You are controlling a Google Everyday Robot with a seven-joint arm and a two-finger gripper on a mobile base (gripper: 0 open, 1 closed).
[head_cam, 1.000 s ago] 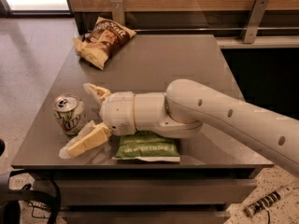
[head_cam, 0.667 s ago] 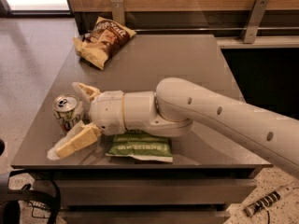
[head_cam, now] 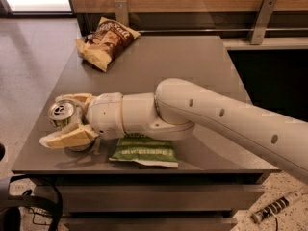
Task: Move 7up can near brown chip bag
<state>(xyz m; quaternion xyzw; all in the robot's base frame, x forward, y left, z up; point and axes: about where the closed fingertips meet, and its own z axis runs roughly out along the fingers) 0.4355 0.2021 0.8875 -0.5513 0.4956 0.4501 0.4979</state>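
The 7up can (head_cam: 61, 112) stands near the table's front left corner, its silver top showing. My gripper (head_cam: 54, 121) reaches in from the right and has the can between its two cream fingers, one finger behind it and one (head_cam: 65, 138) in front, still closing. The front finger hides the can's lower body. The brown chip bag (head_cam: 107, 40) lies at the far left of the table, well away from the can.
A green snack bag (head_cam: 144, 151) lies flat at the front edge, partly under my arm. The dark table (head_cam: 192, 61) drops off close to the can on the left and front. A wooden wall with metal brackets (head_cam: 262, 13) runs behind.
My gripper has moved left to the can and its fingers have drawn in around it. The green bag has shifted slightly left and the brown chip bag has not moved.
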